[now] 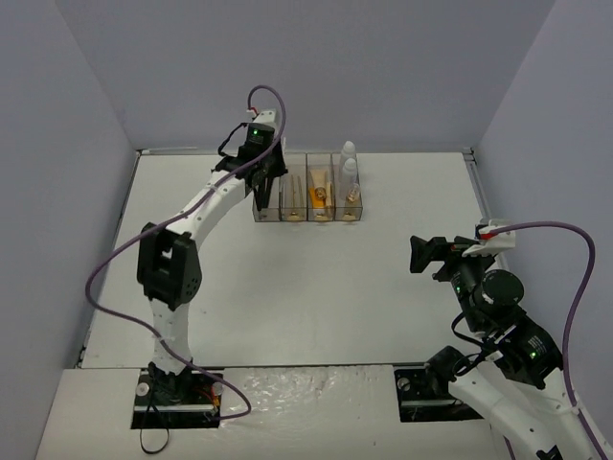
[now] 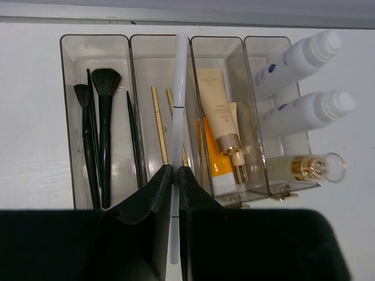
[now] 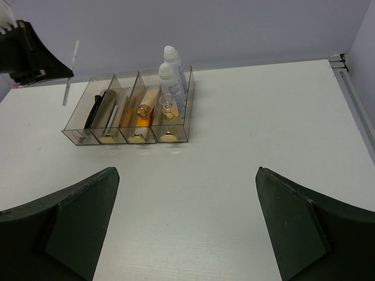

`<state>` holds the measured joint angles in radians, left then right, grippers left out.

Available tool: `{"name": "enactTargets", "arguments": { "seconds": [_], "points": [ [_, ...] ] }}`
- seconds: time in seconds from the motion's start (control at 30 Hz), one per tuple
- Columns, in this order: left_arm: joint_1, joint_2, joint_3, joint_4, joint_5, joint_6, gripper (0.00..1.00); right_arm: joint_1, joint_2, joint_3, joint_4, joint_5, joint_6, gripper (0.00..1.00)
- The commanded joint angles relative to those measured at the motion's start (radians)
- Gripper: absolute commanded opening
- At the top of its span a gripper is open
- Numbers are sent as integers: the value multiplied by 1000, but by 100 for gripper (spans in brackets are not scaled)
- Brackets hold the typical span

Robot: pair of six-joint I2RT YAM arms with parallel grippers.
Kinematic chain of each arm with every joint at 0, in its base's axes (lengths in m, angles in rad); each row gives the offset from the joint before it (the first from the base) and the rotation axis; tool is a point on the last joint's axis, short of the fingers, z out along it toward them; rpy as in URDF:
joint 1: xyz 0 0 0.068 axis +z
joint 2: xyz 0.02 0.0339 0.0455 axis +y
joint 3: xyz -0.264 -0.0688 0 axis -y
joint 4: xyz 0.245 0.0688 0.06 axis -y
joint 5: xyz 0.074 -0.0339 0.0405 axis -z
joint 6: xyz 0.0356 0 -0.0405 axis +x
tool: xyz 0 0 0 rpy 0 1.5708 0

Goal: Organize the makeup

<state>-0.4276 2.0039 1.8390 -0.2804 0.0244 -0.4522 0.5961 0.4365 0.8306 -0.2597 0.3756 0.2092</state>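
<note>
My left gripper (image 2: 175, 170) is shut on a thin white pencil (image 2: 179, 88), which hangs upright over the second compartment of the clear smoky box (image 2: 66, 117). The right wrist view shows the same pencil (image 3: 71, 70) held above the box's left end. In the box lie black brushes (image 2: 105, 117), thin gold sticks (image 2: 158, 123), beige and orange tubes (image 2: 215, 111), two white bottles (image 2: 293, 61) and a small gold-capped bottle (image 2: 304, 167). From above, the left gripper (image 1: 261, 199) sits over the box (image 1: 308, 213). My right gripper (image 3: 186, 171) stands open and empty, well to the right of the box.
The box stands near the table's back edge (image 1: 306, 151), with grey walls behind and at both sides. A metal rail (image 3: 351, 88) runs along the table's right edge. The right arm (image 1: 498, 297) hovers over the table's right side.
</note>
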Motion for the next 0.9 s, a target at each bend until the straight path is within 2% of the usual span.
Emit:
{"name": "enactTargets", "arguments": {
  "seconds": [0.0, 0.2, 0.23, 0.37, 0.43, 0.67, 0.8, 0.87],
  "points": [
    [26, 118, 128, 34, 133, 28, 0, 1, 30, 1, 45, -6, 6, 100],
    [42, 233, 213, 39, 155, -9, 4, 2, 49, 5, 41, -1, 3, 100],
    [44, 243, 225, 34, 157, -10, 8, 2, 50, 5, 40, 0, 2, 100],
    [44, 229, 232, 35, 152, -10, 38, 4, 50, 5, 39, 5, 2, 100],
    [44, 196, 213, 43, 142, -12, 48, 3, 50, 6, 39, 5, 2, 100],
    [43, -34, 82, 49, 116, -8, 79, 2, 48, 13, 40, 16, -8, 100],
    [41, -256, -24, 13, 69, 44, 90, 2, 40, 23, 32, 24, -13, 100],
    [43, -365, -90, -20, 24, 71, 93, 2, 30, 31, 21, 39, -10, 100]
  ]
}}
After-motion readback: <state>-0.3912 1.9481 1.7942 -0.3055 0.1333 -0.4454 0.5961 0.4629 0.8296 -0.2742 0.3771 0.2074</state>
